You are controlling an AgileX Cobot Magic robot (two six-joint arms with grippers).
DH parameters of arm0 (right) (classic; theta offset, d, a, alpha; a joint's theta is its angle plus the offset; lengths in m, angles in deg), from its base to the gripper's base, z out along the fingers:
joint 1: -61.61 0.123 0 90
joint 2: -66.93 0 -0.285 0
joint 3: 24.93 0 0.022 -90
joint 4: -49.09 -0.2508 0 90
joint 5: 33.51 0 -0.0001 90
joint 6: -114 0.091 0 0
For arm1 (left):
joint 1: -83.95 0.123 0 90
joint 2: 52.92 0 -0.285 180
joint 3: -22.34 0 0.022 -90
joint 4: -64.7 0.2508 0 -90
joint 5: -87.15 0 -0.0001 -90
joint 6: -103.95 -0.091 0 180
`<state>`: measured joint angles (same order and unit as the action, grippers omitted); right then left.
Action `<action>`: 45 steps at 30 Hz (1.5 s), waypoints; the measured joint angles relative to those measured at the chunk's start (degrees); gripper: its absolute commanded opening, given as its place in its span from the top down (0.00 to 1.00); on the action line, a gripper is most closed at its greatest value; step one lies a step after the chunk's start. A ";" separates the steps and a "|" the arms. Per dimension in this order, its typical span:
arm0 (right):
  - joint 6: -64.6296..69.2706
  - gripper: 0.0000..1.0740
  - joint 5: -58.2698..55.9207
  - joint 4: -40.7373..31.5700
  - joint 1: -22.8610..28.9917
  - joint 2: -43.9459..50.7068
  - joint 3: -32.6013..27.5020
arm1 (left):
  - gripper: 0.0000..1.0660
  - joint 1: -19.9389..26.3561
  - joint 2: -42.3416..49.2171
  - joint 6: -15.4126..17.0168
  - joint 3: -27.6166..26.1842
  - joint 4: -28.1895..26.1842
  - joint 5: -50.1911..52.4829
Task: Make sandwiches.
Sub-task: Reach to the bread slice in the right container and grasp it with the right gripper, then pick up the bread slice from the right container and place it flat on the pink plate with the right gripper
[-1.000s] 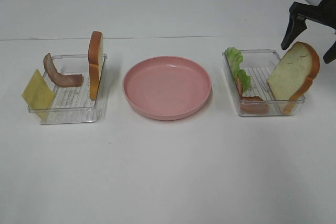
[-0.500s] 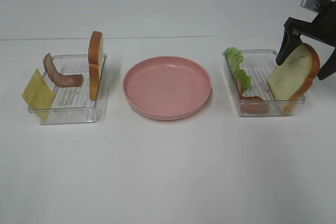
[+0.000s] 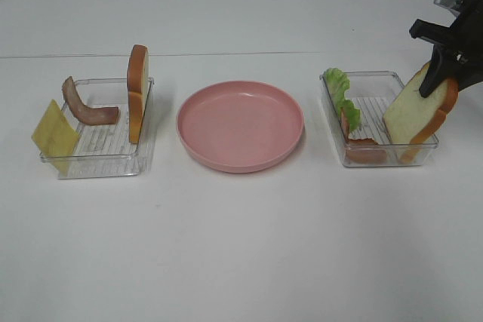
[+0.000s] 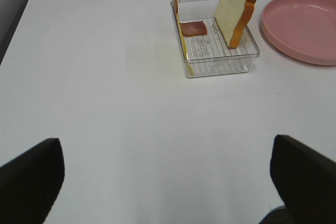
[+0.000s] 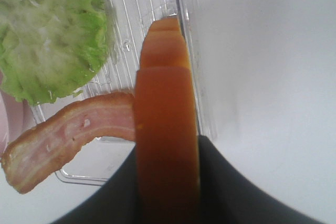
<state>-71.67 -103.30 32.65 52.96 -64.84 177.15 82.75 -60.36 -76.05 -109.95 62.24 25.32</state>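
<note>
My right gripper is shut on the top crust of a white, brown-crusted bread slice that leans at the right end of the right clear tray. In the right wrist view, dark fingers press both sides of that slice. Green lettuce and a bacon strip share this tray. The left tray holds a second upright bread slice, bacon and a yellow cheese square. Between the trays sits the pink plate, bare. My left gripper stands open, well back from the left tray.
The white tabletop runs all around both trays and the plate. A seam crosses the table behind them. In the left wrist view the plate lies to the right of the left tray's bread.
My right gripper came down over the right bread slice and closed on its top edge. The left arm and everything else stayed put.
</note>
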 measured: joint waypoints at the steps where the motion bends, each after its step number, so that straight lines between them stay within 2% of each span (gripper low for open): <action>1: 0.00 0.77 0.00 0.00 0.00 0.00 0.00 | 0.04 0.00 0.00 0.00 0.00 0.00 0.00; 6: 0.11 0.77 -0.06 -0.11 0.00 0.00 0.00 | 0.04 0.00 0.00 0.00 0.00 0.00 0.00; 8: 0.74 0.86 -0.06 -0.11 0.00 0.00 0.00 | 0.04 0.00 0.00 0.00 0.00 0.00 0.00; 9: 0.74 0.86 -0.06 -0.11 0.00 0.00 0.00 | 0.04 0.00 0.00 0.00 0.00 0.00 0.00; 10: 1.26 1.00 -0.06 -0.11 0.00 0.00 0.00 | 0.04 0.00 0.00 0.00 0.00 0.00 0.00; 17: 1.55 1.00 -0.06 0.46 0.00 1.20 0.00 | 0.04 0.00 0.00 0.00 0.00 0.00 0.00; 22: 2.06 1.00 -0.06 0.92 0.00 5.44 0.00 | 0.04 0.00 0.00 0.00 0.00 0.00 0.00; 24: 2.12 1.00 0.17 -0.80 0.00 12.38 -0.17 | 0.04 0.00 0.00 0.00 0.00 0.00 0.00; 27: 2.12 1.00 0.23 -1.49 0.00 13.98 -0.17 | 0.04 0.00 0.00 0.00 0.00 0.00 0.00; 29: 1.15 1.00 0.17 -6.53 0.40 19.88 -0.29 | 0.04 0.00 0.00 0.00 0.00 0.00 0.00; 32: 0.52 1.00 0.17 -8.02 0.63 20.51 -0.52 | 0.04 0.00 0.00 0.00 0.00 0.00 0.00; 34: -2.52 1.00 2.81 -15.30 4.18 21.14 -3.72 | 0.04 0.00 0.00 0.00 0.00 0.00 0.00; 36: -3.15 1.00 4.24 -16.79 5.33 20.86 -4.76 | 0.04 0.00 0.00 0.00 0.00 0.00 0.00; 37: -4.13 1.00 6.53 -18.51 8.25 19.77 -6.07 | 0.04 0.00 0.00 0.00 0.00 0.00 0.00; 40: -4.41 1.00 7.62 -19.08 9.97 19.02 -6.30 | 0.04 0.00 0.00 0.00 0.00 0.00 0.00; 42: -4.47 1.00 10.89 -21.66 16.10 15.30 -6.65 | 0.04 0.00 0.00 0.00 0.00 0.00 0.00; 44: -4.47 1.00 11.52 -22.40 17.07 14.44 -6.65 | 0.04 0.00 0.00 0.00 0.00 0.00 0.00; 45: -4.53 1.00 12.49 -24.01 19.19 12.09 -6.65 | 0.04 0.00 0.00 0.00 0.00 0.00 0.00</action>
<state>-76.20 -90.81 8.64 72.16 -52.75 170.50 82.75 -60.36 -76.05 -109.95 62.24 25.32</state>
